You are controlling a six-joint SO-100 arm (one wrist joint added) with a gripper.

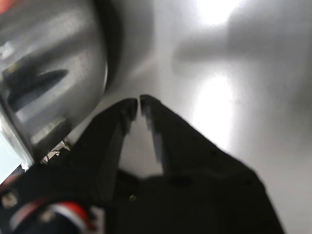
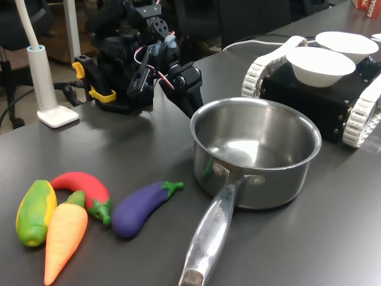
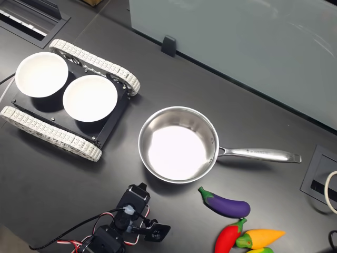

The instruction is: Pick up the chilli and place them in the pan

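Red chilli (image 2: 80, 183) with green cap, shiny silver pan (image 2: 256, 156), purple eggplant (image 2: 140, 208), orange carrot (image 2: 64, 237).

The table (image 2: 149, 149) between the gripper (image 2: 189, 109) and the chilli (image 2: 83, 183) lay bare; the pan (image 2: 256, 152) stood just beside the gripper.

This looks like an office or robotics lab. The dark surface (image 3: 274, 105) is a long desk with a cable box (image 3: 320, 178) sunk into it at the second exterior view's right and a frosted glass divider (image 3: 237, 42) along its far side. In the first exterior view, black office chairs (image 2: 12, 24) stand on the floor behind. A small tracked robot base (image 2: 315, 89) carrying two white bowls (image 2: 320, 64) sits at the first exterior view's right.
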